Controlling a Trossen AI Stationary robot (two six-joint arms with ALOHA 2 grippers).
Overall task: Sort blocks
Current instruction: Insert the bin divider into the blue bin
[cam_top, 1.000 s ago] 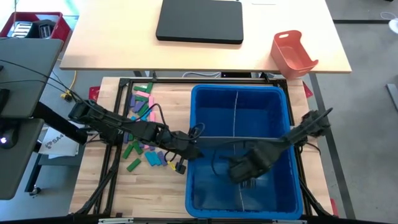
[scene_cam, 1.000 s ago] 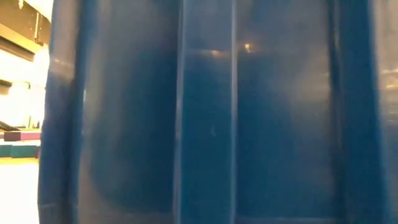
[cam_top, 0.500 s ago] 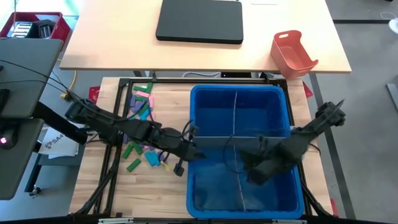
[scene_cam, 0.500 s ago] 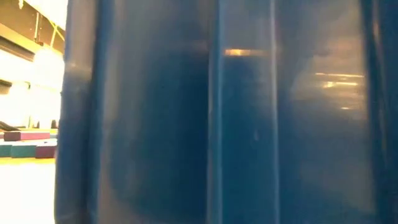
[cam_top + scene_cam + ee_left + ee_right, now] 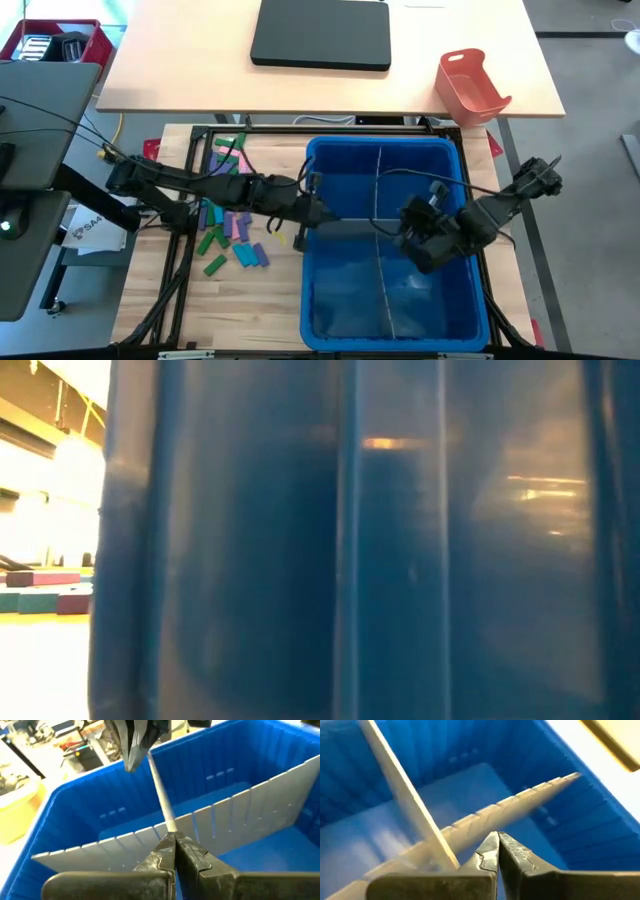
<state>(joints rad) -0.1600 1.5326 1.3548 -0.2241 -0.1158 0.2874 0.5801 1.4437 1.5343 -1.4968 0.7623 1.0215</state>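
Note:
The blocks (image 5: 228,205), green, pink, purple and blue, lie scattered on the wooden table left of a blue bin (image 5: 330,160); my left arm covers some of them, and a few more blocks (image 5: 40,590) show beside the bin. Two grey slotted dividers cross inside the bin. My left gripper (image 5: 314,212) is shut at the bin's left wall, on the crosswise divider (image 5: 350,226). My right gripper (image 5: 412,238) is shut over the bin's right half, near a divider's top edge. My left gripper pinches the top edge of the crosswise divider (image 5: 170,826) at its left end, between the two fingertips. The fingers come slanting down from the table's left and lie along the sheet, which stands on edge in the bin. My right gripper is just above a divider's notched top edge (image 5: 507,826) with its shut fingertips free, slanting down from the table's right. Seen from the left wrist, it sits near the far part of the same strip (image 5: 142,770). Its fingertips are in plain view.
The bin's near wall (image 5: 350,560) fills the low view. On the far desk lie a black pad (image 5: 320,35) and an orange-red tray (image 5: 470,85). A red box (image 5: 50,40) stands at the far left. Black frame rails (image 5: 190,200) run along the table's left side.
My left gripper has risen and gone toward the far edge, up to the bin's left wall. My right gripper has lifted, gone toward the far and right edges and rolled. The crosswise divider has tipped and come back on edge. The bin has slid a little.

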